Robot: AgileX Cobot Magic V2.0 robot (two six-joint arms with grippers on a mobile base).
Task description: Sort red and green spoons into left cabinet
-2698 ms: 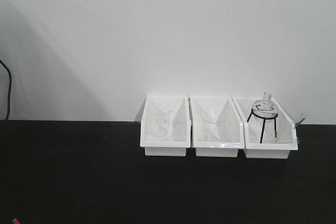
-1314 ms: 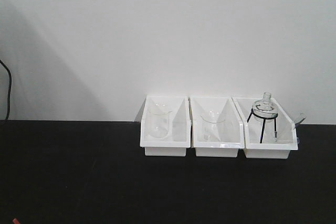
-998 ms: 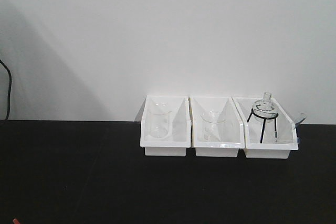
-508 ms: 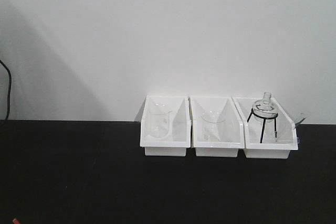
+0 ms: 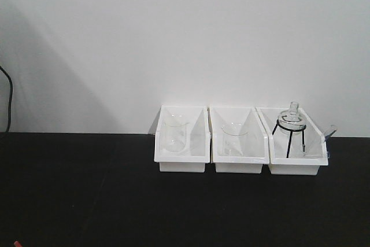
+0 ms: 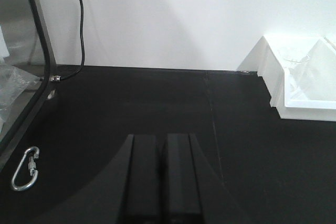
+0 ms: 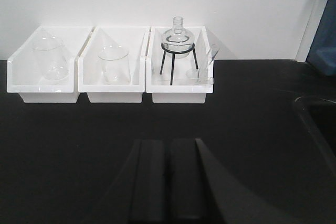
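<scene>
Still, nothing shifts in the front view: the black table (image 5: 87, 189) and the white bins (image 5: 240, 165) sit as before, so sorting is unstarted. Our left gripper (image 6: 162, 145) and right gripper (image 7: 168, 150) are clenched empty. A red speck (image 5: 16, 243) at the lower left corner may be a spoon, but we cannot read its axis. The green spoon is unseen.

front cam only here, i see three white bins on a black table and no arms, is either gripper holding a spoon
observer: No, in the left wrist view the left gripper is shut on nothing.
operator: and the right one
observer: The right gripper is shut and empty too, facing the three white bins.
operator: anything off to the left i cant see
observer: A silver carabiner lies on the black table near a dark-framed glass panel.
</scene>
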